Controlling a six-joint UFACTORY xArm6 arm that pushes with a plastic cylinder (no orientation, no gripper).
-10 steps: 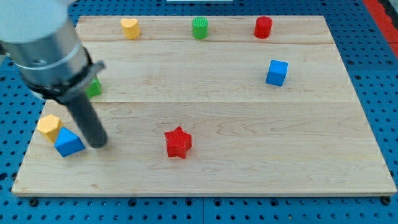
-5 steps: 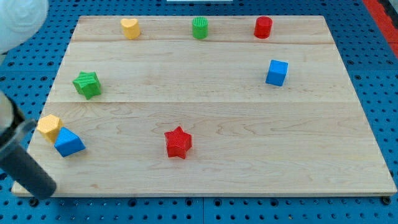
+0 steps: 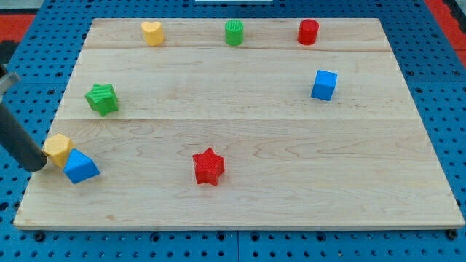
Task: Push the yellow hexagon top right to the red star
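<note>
Here the yellow hexagon (image 3: 57, 148) lies at the board's (image 3: 255, 196) left edge, touching the blue triangle (image 3: 79, 167) on its lower right. My tip (image 3: 36, 166) sits just left of it, apparently touching. The red star (image 3: 209, 167) lies well to the right.

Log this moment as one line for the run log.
tip: at view's left of yellow hexagon, touching or nearly | blue triangle: against hexagon | red star: far right of hexagon | push: not yet done

My tip (image 3: 35, 166) now beside yellow hexagon (image 3: 57, 148)
</note>
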